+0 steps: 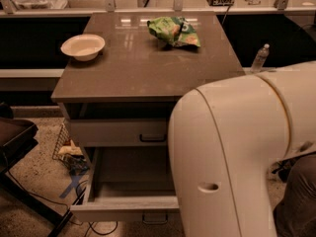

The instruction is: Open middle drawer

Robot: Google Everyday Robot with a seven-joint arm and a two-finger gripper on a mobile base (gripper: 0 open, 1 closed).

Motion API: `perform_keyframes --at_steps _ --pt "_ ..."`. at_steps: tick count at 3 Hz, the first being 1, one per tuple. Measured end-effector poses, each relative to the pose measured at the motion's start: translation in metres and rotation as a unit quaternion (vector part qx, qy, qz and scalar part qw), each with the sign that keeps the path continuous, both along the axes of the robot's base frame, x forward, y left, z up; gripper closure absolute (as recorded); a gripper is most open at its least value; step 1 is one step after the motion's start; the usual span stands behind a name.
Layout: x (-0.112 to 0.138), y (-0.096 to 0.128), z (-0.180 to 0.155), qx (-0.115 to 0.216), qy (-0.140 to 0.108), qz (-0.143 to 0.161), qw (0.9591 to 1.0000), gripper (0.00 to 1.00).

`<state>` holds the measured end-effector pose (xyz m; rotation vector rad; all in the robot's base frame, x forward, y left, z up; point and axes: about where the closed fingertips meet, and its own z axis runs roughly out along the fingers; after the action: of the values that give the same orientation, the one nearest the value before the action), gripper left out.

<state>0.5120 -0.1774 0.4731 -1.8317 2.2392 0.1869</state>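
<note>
The middle drawer (123, 207) of the brown-topped cabinet stands pulled out toward me. Its pale flat floor (131, 174) shows, and its black bar handle (155, 217) peeks out under the front panel. The narrower drawer above it (116, 132) is shut, with its own black handle (152, 138). The large white shell of my arm (237, 157) fills the right foreground and hides the right part of both drawers. The gripper is out of view, hidden behind or below the arm.
On the cabinet top (133, 68) sit a white bowl (83, 46) at the left and a green chip bag (174, 31) at the back. A water bottle (259, 58) stands to the right. A wire basket with clutter (69, 149) and cables (74, 186) lie on the floor at the left.
</note>
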Motion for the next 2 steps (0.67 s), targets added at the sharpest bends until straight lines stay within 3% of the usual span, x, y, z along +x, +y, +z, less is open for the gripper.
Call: perform_keyframes --at_steps 2 --pt "-0.013 0.012 -0.09 0.046 0.005 0.051 0.9976 1.0"
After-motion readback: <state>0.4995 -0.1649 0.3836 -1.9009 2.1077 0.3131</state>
